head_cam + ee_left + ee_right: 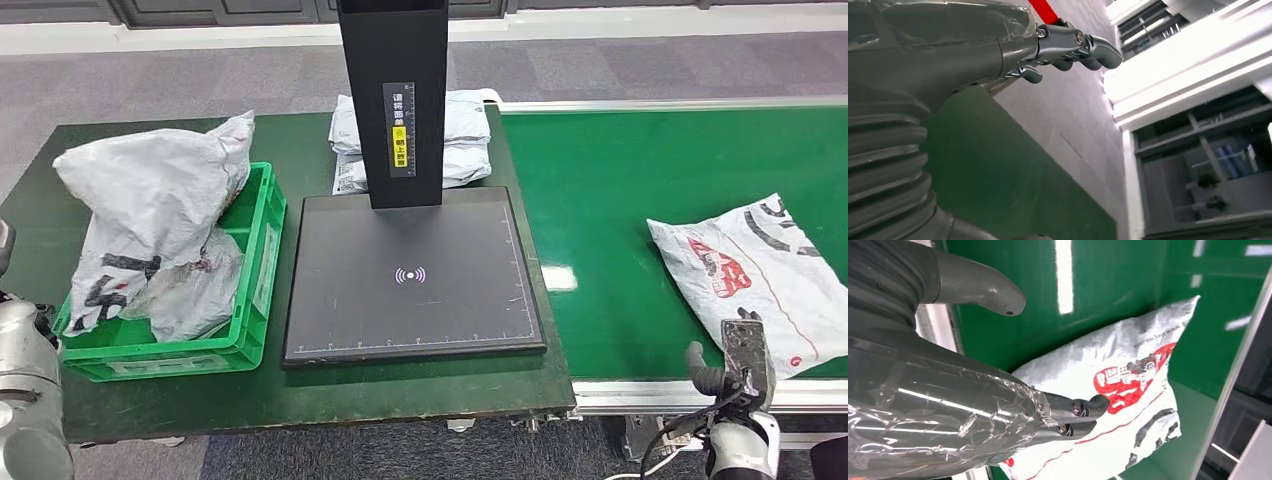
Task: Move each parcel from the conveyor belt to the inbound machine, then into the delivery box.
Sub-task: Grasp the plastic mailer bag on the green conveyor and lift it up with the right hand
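A white parcel with red and black print point(768, 272) point(1128, 390) lies on the green conveyor belt point(640, 180) at the right. My right hand point(738, 362) point(998, 390) hovers at the parcel's near edge, fingers apart, thumb point(983, 287) spread wide, holding nothing. The black inbound machine's flat plate point(414, 275) with its upright post point(393, 100) stands in the middle with nothing on it. At the left, the green delivery box point(245, 300) holds several grey-white parcels point(155, 230). My left hand point(1068, 47) is raised in the air with fingers open, holding nothing.
More white parcels point(455, 140) are stacked behind the machine's post. The dark green table point(300, 390) carries the box and machine; its front edge is near me. A grey carpeted floor lies beyond.
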You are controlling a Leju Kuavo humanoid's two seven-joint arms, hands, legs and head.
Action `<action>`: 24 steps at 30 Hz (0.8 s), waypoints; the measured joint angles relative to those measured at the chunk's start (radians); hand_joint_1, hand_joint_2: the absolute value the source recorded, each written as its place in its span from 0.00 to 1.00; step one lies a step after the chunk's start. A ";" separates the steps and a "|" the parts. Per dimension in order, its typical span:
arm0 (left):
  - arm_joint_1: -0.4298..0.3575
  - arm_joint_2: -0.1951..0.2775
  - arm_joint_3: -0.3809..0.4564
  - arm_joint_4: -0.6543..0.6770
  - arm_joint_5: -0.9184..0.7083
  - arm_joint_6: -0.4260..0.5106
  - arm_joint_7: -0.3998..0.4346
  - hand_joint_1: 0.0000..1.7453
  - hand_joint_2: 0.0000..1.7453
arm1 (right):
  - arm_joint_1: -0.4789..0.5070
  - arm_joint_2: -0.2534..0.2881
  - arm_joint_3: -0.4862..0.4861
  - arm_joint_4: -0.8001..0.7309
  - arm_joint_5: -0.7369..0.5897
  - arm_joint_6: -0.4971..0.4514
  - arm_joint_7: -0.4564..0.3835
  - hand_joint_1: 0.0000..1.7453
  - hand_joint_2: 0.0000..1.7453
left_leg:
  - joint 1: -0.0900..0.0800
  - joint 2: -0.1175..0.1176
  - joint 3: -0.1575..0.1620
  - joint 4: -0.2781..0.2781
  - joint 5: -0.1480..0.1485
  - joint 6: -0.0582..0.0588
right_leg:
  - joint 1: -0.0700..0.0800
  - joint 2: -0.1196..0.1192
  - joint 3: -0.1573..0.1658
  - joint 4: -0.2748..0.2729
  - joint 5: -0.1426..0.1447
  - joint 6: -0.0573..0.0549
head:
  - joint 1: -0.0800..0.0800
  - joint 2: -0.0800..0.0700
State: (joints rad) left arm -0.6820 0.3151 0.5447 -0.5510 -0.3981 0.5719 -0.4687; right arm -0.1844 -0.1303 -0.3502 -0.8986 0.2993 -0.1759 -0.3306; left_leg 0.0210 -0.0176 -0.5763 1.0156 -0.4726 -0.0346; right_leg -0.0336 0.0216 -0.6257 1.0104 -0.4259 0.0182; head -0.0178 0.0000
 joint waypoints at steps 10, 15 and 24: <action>0.015 -0.023 0.030 -0.081 0.244 -0.149 -0.090 0.00 1.00 | -0.021 -0.003 0.000 0.027 -0.002 -0.015 -0.011 0.00 1.00 | 0.000 -0.001 0.000 0.000 0.000 0.000 | 0.000 -0.001 0.000 0.000 0.000 0.000 | 0.000 0.000; 0.073 -0.103 -0.036 -0.204 0.354 -0.362 -0.065 0.00 1.00 | -0.016 -0.007 0.000 0.030 0.001 -0.036 -0.014 0.00 1.00 | -0.001 -0.002 0.000 0.001 0.000 0.000 | -0.001 -0.002 0.000 -0.001 0.000 0.000 | 0.000 0.000; 0.144 -0.290 -0.401 -0.409 0.381 -0.467 0.000 0.00 1.00 | -0.012 -0.021 -0.024 0.038 0.058 -0.072 0.022 0.00 1.00 | -0.003 -0.003 -0.001 0.002 -0.001 0.001 | -0.003 -0.004 0.002 -0.001 0.000 0.001 | 0.000 0.000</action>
State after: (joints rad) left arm -0.5383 0.0246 0.1440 -0.9605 -0.0172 0.1045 -0.4687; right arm -0.1960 -0.1510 -0.3738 -0.8604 0.3572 -0.2480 -0.3091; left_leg 0.0185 -0.0207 -0.5770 1.0175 -0.4735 -0.0331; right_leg -0.0362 0.0177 -0.6239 1.0097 -0.4256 0.0192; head -0.0177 0.0000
